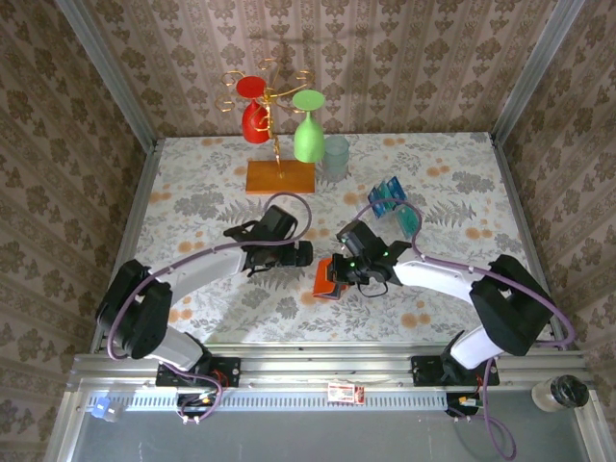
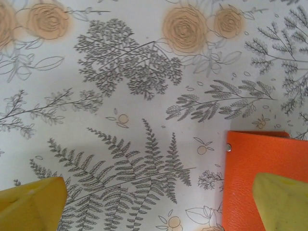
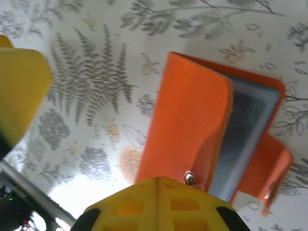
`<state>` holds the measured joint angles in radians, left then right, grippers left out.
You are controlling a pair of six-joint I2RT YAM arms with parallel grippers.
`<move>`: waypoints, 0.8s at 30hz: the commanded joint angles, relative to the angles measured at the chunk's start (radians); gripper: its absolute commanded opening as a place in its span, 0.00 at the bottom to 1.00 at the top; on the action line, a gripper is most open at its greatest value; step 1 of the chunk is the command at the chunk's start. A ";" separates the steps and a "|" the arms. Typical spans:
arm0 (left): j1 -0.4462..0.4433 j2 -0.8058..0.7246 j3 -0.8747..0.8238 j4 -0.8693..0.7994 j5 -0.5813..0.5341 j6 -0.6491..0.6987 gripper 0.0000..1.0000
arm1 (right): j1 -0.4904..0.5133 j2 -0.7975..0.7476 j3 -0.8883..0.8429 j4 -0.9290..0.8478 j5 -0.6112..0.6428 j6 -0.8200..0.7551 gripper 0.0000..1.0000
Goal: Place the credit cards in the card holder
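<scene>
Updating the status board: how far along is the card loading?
Done: no card visibly in the wallet yet. In hand: right pincer shut on its cover, which stands part-open; left pincer open, one finger over the wallet's edge. Left: the blue and teal cards sit further back, all to load.

Bright, even light from above; soft shadows; the wrist views lose focus close up

In the top view the table (image 1: 192, 192) is evenly lit, with pale, soft-edged shadows under both arms and no hard glare; the corner posts (image 1: 106, 67) lean outward toward the upper corners; the left wrist view is crisp on the printed cloth, with a dim shadow along the bottom, and the left fingers (image 2: 33, 204) in the lower corners are soft; the right wrist view is the blurriest; the card holder (image 3: 192, 120) is smeared at its edges, the right fingers (image 3: 125, 211) are out of focus, and a washed-out white patch glares at lower left.
</scene>
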<state>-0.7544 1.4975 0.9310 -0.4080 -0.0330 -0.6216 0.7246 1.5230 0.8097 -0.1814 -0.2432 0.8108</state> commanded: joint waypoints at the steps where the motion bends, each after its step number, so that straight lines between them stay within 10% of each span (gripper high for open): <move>1: -0.028 0.030 0.041 -0.016 -0.016 0.076 1.00 | -0.002 0.029 -0.031 0.027 0.035 -0.012 0.00; 24: -0.176 0.159 -0.028 0.050 -0.053 0.002 1.00 | -0.020 -0.034 -0.103 0.037 0.024 -0.010 0.00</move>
<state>-0.9195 1.6318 0.9031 -0.3141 -0.0341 -0.5861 0.7109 1.5383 0.7212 -0.1223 -0.2352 0.8112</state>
